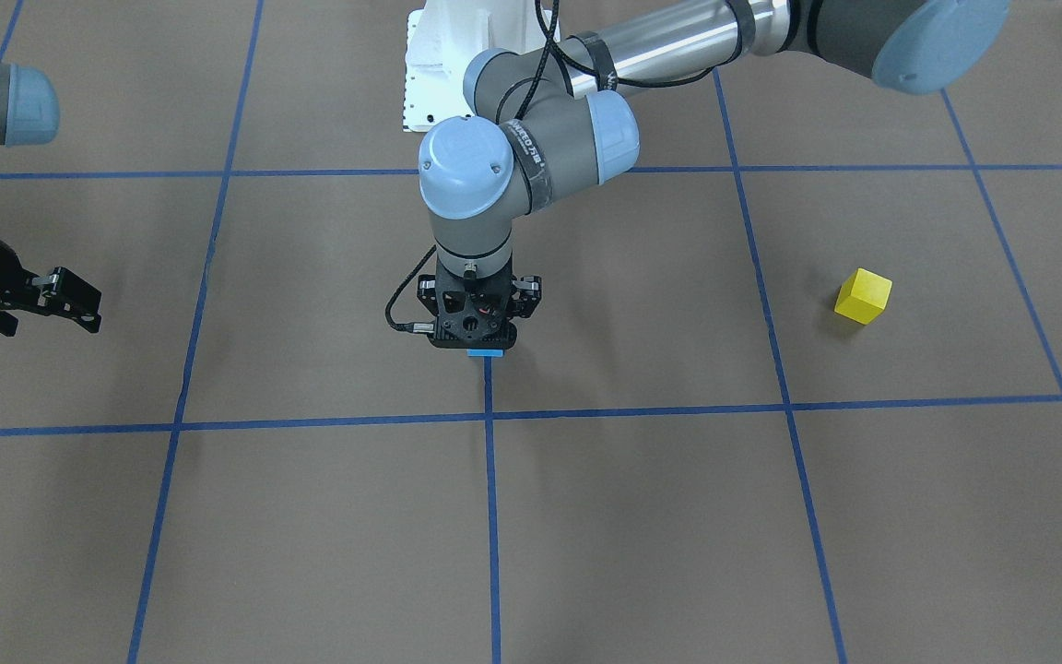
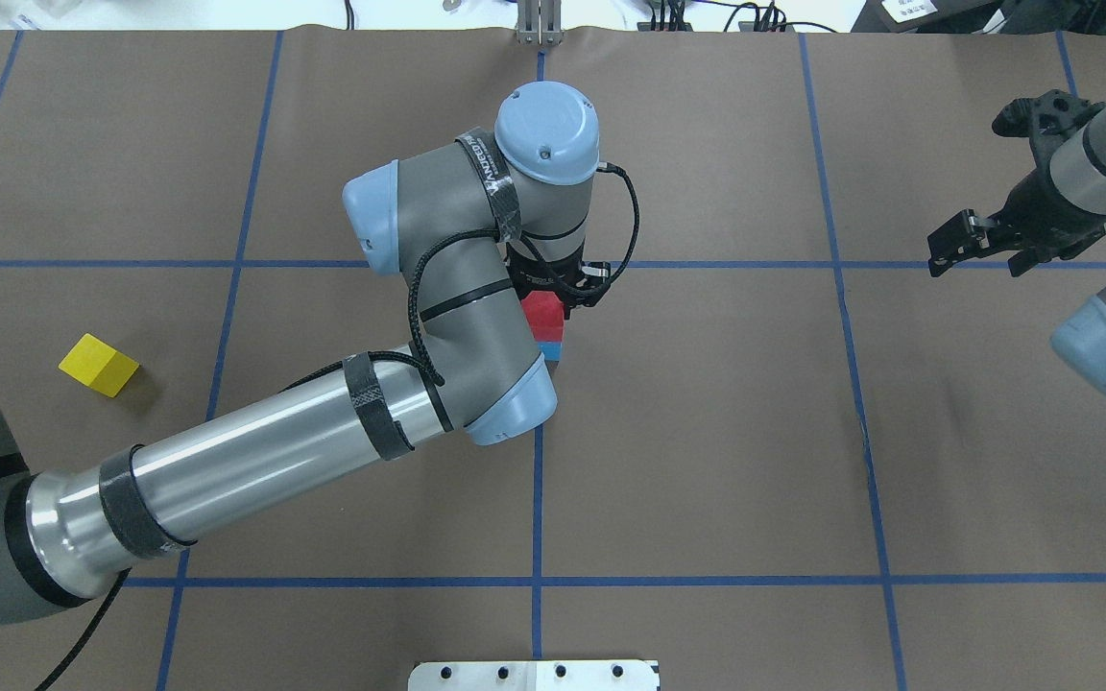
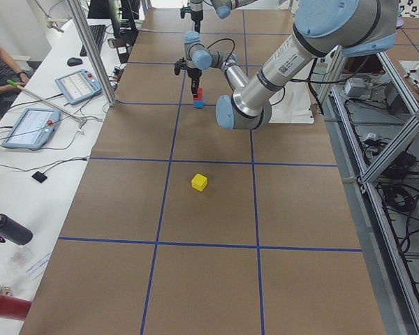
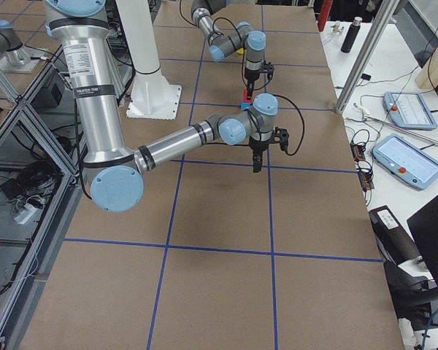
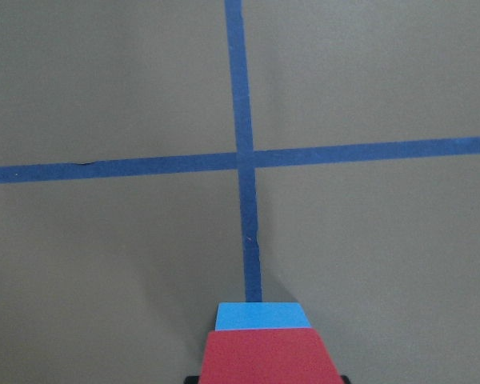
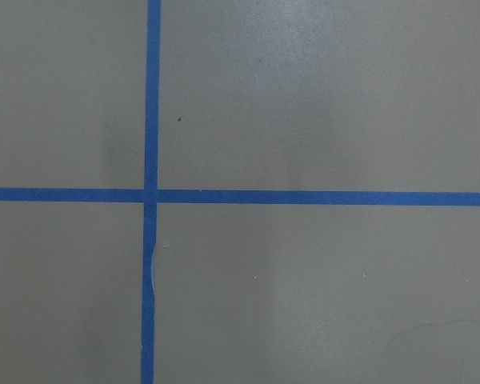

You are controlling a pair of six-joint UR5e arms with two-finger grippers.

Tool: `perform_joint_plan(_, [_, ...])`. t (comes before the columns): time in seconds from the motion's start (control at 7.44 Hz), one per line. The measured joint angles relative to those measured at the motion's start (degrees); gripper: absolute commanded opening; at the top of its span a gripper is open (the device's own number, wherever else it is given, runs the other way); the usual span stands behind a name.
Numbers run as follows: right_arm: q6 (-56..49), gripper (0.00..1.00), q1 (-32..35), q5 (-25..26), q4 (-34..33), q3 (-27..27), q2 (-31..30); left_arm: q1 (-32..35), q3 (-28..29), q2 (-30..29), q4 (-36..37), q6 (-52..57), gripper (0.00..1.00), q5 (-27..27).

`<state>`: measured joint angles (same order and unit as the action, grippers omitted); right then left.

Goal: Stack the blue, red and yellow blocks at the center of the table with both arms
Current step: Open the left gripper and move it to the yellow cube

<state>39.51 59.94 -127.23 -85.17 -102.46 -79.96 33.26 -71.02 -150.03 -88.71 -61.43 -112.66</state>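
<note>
A red block [image 2: 542, 315] sits on a blue block [image 2: 550, 351] at the table's centre cross. They also show at the bottom of the left wrist view as the red block [image 5: 269, 358] and the blue block [image 5: 258, 315]. My left gripper [image 2: 553, 293] points straight down over the stack, its fingers close against the red block's sides, shut on it. In the front view the gripper [image 1: 474, 325] hides the red block and only the blue block's edge [image 1: 485, 352] peeks out. A yellow block [image 2: 99, 365] lies alone on my left side. My right gripper [image 2: 975, 251] is open and empty far to the right.
The brown table cover [image 2: 707, 432] carries a grid of blue tape lines [image 2: 537, 499]. My left arm's elbow [image 2: 515, 403] hangs over the table far to the left of the stack. The right wrist view shows only a tape cross [image 6: 150, 194].
</note>
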Motion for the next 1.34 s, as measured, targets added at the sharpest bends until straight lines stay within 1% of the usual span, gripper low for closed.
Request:
perform_joint_plan(0.27, [0.0,1.0,0.0,0.0,0.0,-0.1,0.0,0.0,-0.8,0.0,0.3,0.0,1.0,0.0])
perform_joint_plan(0.4, [0.0,1.0,0.0,0.0,0.0,-0.1,0.1,0.0,-2.7,0.4,1.3,-0.1,1.0,-0.1])
perform_joint_plan(0.54, [0.0,1.0,0.0,0.0,0.0,-0.1,0.1,0.1,-7.2,1.7,3.9,0.0,1.0,-0.2])
perform_joint_plan(0.67, [0.0,1.0,0.0,0.0,0.0,-0.1,0.1,0.3,-15.1,5.5,7.6,0.1,1.0,-0.3])
perform_joint_plan(0.81, [-0.1,1.0,0.0,0.0,0.0,-0.1,0.1,0.7,-25.3,12.4,10.1,0.4,1.0,-0.3])
perform_joint_plan(0.94, [-0.2,1.0,0.0,0.0,0.0,-0.1,0.1,1.7,-35.1,21.0,11.2,1.8,1.0,-0.3])
perform_joint_plan(1.08, [-0.2,1.0,0.0,0.0,0.0,-0.1,0.1,3.9,-42.9,29.9,11.2,7.3,1.0,-0.4])
perform_joint_plan(1.21, [-0.2,1.0,0.0,0.1,0.0,-0.1,0.1,7.0,-47.3,37.7,10.9,16.1,1.0,-0.5])
perform_joint_plan(1.34, [0.0,1.0,0.0,0.1,0.1,-0.2,0.1,9.8,-49.1,44.4,9.1,24.2,1.0,-0.6])
